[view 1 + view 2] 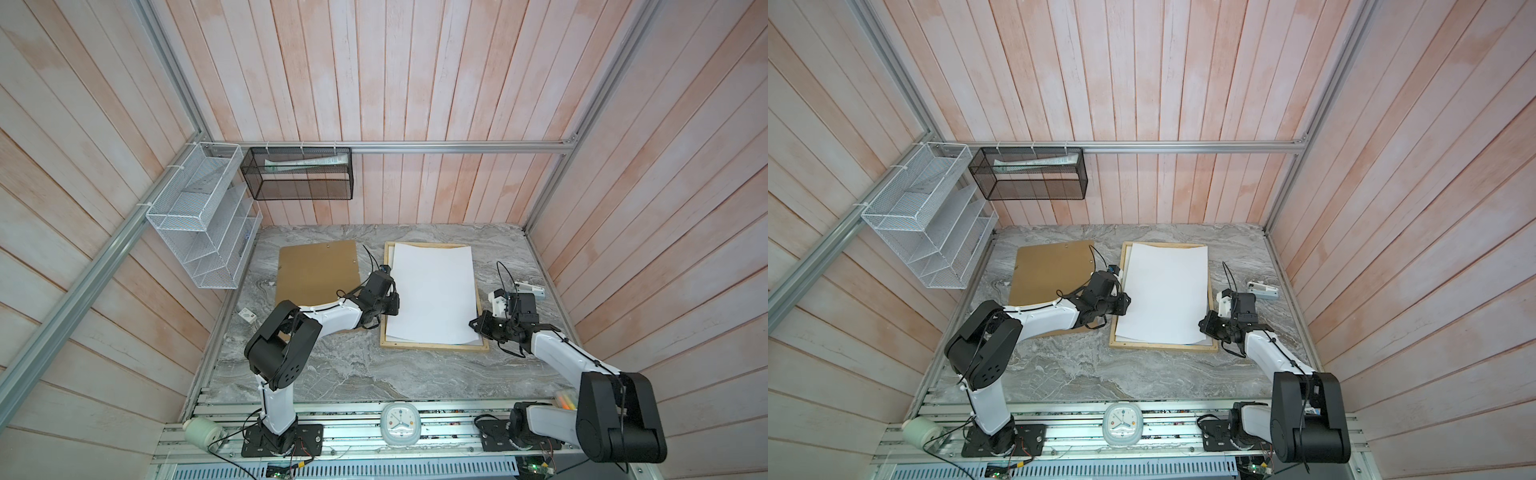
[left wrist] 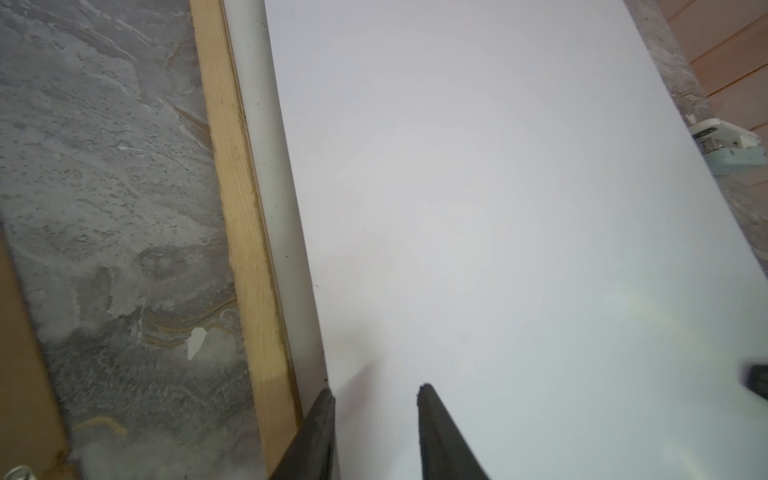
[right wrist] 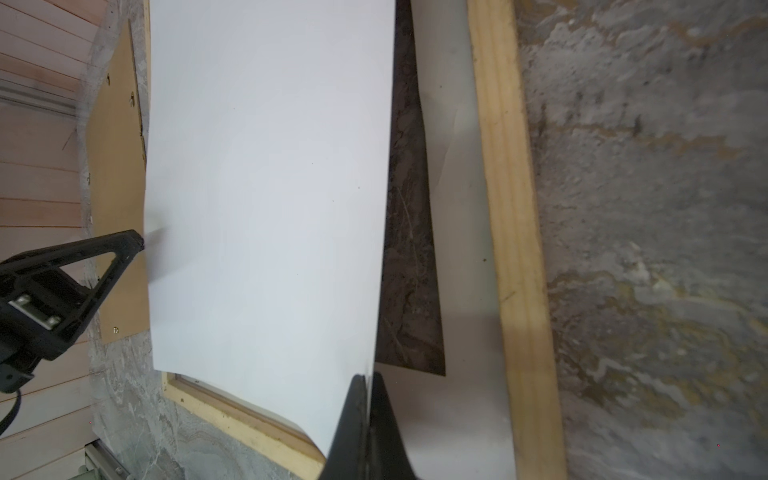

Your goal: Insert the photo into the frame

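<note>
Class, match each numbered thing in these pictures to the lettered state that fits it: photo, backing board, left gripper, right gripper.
1 photo
2 backing board
3 left gripper
4 right gripper

A jaws apart
B brown, lying flat to the left of the frame
C shut on the photo's edge
D white side up, over the frame

Pairs: 1-D, 2-B, 3-A, 4-C
</note>
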Action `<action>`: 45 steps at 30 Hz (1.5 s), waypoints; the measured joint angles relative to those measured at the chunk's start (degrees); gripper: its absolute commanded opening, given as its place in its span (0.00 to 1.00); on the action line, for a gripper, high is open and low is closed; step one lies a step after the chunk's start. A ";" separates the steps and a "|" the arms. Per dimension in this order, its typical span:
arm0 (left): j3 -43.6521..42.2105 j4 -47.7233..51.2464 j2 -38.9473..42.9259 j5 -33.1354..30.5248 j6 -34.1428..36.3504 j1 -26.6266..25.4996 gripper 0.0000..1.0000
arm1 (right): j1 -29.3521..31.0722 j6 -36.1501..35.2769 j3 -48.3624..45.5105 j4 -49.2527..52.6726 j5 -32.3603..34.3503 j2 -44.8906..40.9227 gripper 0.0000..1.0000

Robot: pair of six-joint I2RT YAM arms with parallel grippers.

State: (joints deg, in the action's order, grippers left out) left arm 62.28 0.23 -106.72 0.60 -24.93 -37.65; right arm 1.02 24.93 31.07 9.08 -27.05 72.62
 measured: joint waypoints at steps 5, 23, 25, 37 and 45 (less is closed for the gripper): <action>0.02 3.65 0.28 -5.11 -0.37 0.24 0.42 | 0.00 -1.44 0.22 0.46 0.02 0.24 0.00; -1.88 9.33 8.15 -10.32 -3.50 7.48 0.43 | 0.02 -4.31 2.16 1.01 1.51 3.04 0.00; -1.95 9.75 8.15 -10.29 -3.63 7.48 0.43 | 0.02 -5.05 3.45 1.05 1.51 4.09 0.00; -1.95 10.58 8.15 -10.29 -3.61 7.48 0.44 | 0.02 -7.04 5.57 1.25 1.07 7.54 0.21; -2.21 10.49 8.17 -10.27 -3.61 7.48 0.45 | 0.02 -6.34 5.81 2.27 4.39 6.45 0.43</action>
State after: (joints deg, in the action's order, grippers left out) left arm 60.07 10.72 -98.54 -9.67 -28.53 -30.17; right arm 1.04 18.59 36.88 11.35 -22.65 79.07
